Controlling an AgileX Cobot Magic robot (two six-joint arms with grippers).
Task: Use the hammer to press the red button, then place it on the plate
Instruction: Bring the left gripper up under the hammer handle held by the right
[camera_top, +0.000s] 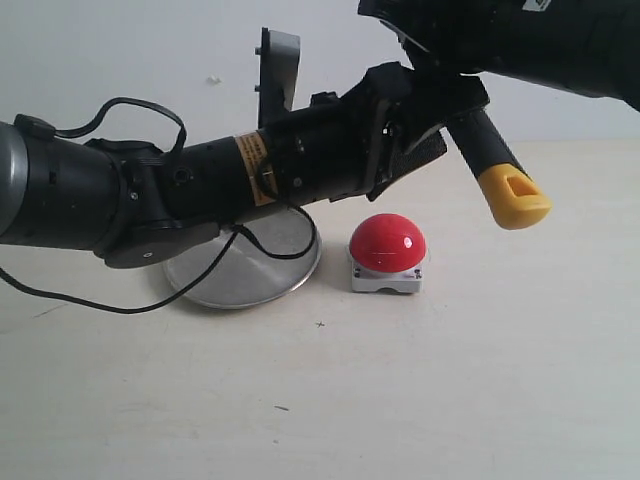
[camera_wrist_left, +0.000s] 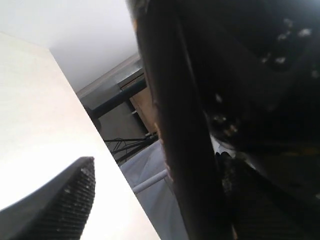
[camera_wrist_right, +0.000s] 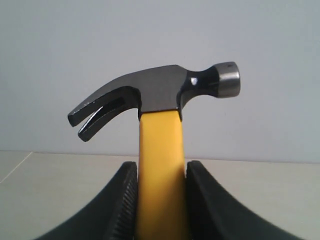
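My right fingers (camera_wrist_right: 117, 212) are clamped shut on the yellow shaft of the claw hammer (camera_wrist_right: 159, 150). One ribbed black pad presses each side, and the dark steel head stands upright just above them, claw to one side and round striking face to the other. In the exterior view the hammer's black rubber sleeve slopes down out of my right grip, with its yellow looped end hanging in the air above the pale table (camera_top: 470, 390), higher than the red dome and to its right. My left fingers (camera_wrist_left: 60, 205) have reached across the middle right up against that sleeve. Only one textured pad is clear in the left wrist view and the rest is dark blur, so I cannot tell how far they are parted, but they hold nothing. The round shiny metal plate (camera_top: 235, 285) lies on the table, partly hidden behind my left arm. Just to its right sits the glossy red dome button (camera_top: 388, 240) on its small square grey-white base.
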